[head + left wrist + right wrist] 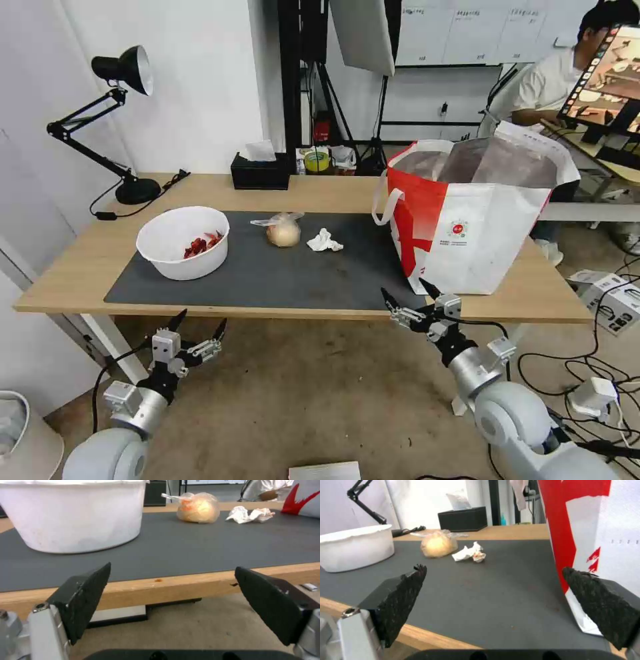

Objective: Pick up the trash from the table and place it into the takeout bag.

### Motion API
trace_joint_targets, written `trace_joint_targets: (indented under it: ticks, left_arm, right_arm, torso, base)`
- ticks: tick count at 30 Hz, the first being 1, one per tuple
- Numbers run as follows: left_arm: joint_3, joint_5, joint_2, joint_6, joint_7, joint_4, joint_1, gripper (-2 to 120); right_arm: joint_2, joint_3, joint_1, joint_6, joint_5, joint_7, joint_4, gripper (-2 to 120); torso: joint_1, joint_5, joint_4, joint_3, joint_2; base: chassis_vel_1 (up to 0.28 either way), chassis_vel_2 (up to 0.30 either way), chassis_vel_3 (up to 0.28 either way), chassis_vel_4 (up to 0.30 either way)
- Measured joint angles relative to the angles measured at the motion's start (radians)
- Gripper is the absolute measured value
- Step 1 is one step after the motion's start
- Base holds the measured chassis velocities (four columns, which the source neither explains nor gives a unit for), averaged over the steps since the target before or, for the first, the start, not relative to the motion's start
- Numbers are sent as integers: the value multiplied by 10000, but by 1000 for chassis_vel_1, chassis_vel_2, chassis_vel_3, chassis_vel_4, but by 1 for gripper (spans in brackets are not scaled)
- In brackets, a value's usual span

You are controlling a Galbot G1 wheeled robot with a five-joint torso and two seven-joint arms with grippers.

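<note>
On the dark grey mat of the light-wood table [60,280] lies the trash: a white round bowl [183,241] [75,515] [355,546] with red scraps at the left, a clear bag around a beige lump [283,230] [198,507] [438,543] mid-table, and a crumpled white tissue [324,241] [250,515] [469,553] just right of it. At the table's right end stands the takeout bag [477,220] [603,537], its mouth wide. My left gripper [199,325] [171,580] hangs open just in front of the table's front edge, near the bowl. Open too, my right gripper [408,295] [493,580] hovers at the front edge beside the takeout bag.
A black tissue box [261,170] [462,518] sits at the table's back edge and a black desk lamp [110,120] at the back left corner. Boxes and cables [610,300] lie on the floor at the right. A white bin [20,433] stands on the floor at the left.
</note>
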Motion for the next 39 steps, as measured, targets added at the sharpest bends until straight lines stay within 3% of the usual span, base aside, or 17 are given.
trace_joint_targets:
  ticks: [28,39]
  left_arm:
    - [-24,-72,-237,65,-209,-40,-60,100]
    - [-5,-80,-236,78,-222,-41,-81,100]
  right_arm:
    - [279,-364,-237,-280,-142,337,-54,100]
    - [739,-610,-373,-490,-501,1640,384,100]
  torso:
    - [1,0,0,0,0]
    - [1,-1,0,-1,-1]
  base:
    - [0,0,0,0]
    - [0,0,0,0]
